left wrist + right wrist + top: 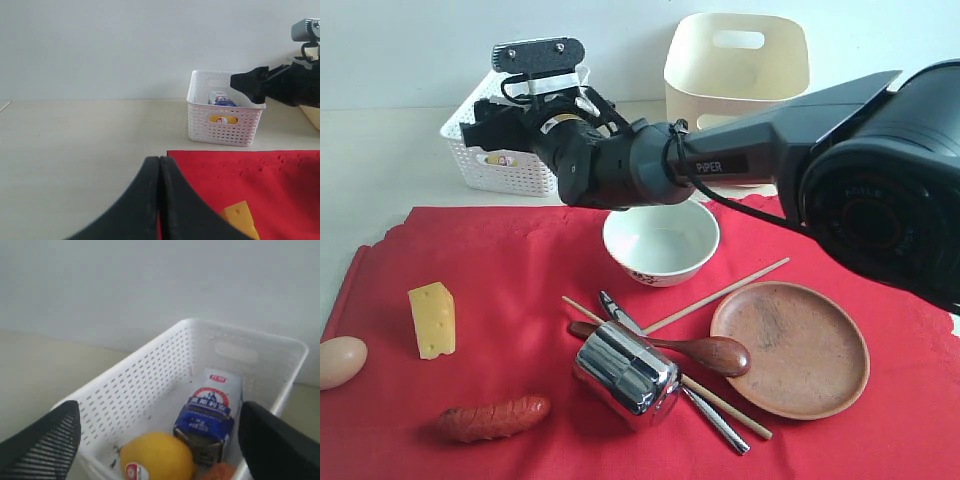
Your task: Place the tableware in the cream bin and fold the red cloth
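Right gripper (159,420), jaws wide and empty, above white lattice basket (140,385) holding lemon (157,456) and milk carton (210,415); left gripper (160,165) clenched.

Your right arm (770,130) stretches across from the right side toward the far left, its right gripper (157,440) spread wide. Your left gripper (160,170) has its fingers pressed flat together.

In front of the black right pincer (160,437) the lattice basket (145,385) is white, holding a yellow lemon (157,455) and a blue-and-white milk carton (207,415); the cloth (520,260) is red.
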Controlling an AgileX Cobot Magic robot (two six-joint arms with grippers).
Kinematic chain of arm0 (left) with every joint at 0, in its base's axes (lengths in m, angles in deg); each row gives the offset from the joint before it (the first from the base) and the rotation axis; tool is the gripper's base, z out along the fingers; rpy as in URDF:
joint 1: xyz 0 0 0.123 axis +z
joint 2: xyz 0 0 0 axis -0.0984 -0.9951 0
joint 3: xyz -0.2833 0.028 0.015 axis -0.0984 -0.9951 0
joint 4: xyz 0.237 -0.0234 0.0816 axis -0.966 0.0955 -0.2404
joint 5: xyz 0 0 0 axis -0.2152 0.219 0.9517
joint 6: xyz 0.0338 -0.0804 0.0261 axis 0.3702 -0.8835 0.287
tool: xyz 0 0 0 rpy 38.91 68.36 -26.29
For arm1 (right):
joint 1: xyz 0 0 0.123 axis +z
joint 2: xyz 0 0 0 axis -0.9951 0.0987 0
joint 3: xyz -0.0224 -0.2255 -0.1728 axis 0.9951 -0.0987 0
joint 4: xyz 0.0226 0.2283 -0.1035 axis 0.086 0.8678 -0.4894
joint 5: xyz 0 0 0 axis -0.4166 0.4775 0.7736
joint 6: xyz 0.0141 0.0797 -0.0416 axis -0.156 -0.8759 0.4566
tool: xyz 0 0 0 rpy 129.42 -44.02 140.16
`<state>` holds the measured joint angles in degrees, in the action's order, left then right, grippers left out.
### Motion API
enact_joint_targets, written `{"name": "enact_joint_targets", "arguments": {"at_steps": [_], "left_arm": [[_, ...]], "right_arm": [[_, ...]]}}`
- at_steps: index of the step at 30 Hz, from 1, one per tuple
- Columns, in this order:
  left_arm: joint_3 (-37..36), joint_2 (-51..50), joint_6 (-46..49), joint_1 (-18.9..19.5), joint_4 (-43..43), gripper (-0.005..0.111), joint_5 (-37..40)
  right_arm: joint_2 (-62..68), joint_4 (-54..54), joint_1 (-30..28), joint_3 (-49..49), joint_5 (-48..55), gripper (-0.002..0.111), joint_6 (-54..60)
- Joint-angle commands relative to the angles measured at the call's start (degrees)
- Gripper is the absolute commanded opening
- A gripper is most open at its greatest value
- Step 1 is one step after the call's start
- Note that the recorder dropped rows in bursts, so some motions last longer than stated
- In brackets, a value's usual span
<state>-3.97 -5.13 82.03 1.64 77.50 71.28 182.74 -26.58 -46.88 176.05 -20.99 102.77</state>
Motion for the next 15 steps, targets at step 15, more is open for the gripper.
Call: {"name": "enact_joint_targets", "arguments": {"at_steps": [15], "left_arm": [[-0.2, 0.4, 0.2, 0.0, -0.1, 0.0, -0.1]], "right_arm": [[-15.4, -0.9, 1.6, 0.3, 54.8, 0.081, 19.3]]}}
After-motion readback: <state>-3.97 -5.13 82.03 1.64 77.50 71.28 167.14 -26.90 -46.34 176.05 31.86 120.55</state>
